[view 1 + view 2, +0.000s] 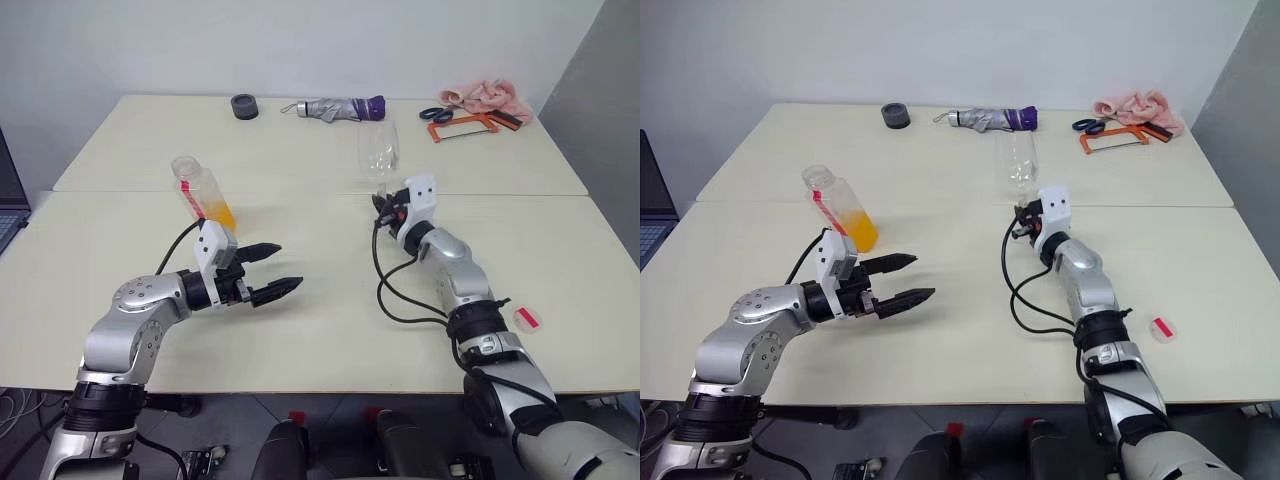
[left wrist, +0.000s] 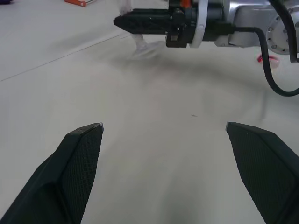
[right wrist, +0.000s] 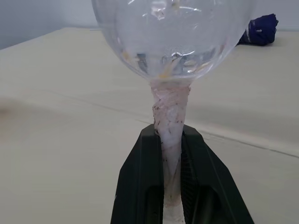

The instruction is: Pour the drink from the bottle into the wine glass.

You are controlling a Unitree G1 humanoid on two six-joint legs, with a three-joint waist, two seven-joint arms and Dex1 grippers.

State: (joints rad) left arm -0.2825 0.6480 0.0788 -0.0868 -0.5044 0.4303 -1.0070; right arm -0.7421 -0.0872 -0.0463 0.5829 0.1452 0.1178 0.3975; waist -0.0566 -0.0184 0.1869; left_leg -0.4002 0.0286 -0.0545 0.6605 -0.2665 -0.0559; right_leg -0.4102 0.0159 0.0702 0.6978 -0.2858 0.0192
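Nearest the camera, the left tool (image 1: 277, 270) hovers low over the bench (image 1: 330, 310) with its two black fingers spread wide and nothing between them. Just beyond it and slightly to its left, the bottle (image 1: 203, 194) stands tilted on the bench, uncapped as far as can be made out, with the drink (image 1: 222, 214) pooled orange-yellow in its lower part and a red-and-white strip down its side. Well to the right of the bottle, the right tool (image 3: 172, 186) is clamped on the stem of the wine glass (image 3: 172, 37), both fingers pressed against the wrapped stem; the glass stands upright, its bowl above the fingers and apparently without any drink. A clear, whitish cap with a red strip (image 1: 526, 317) lies on the bench well right of the bottle, near the right arm's elbow. Farther back from the bottle, along the far side of the bench, lie a dark round ring (image 1: 244, 106), a folded grey-and-purple umbrella (image 1: 342, 108), blue-handled scissors (image 1: 437, 113), an orange hacksaw (image 1: 464, 126) and a pink cloth (image 1: 490, 98).
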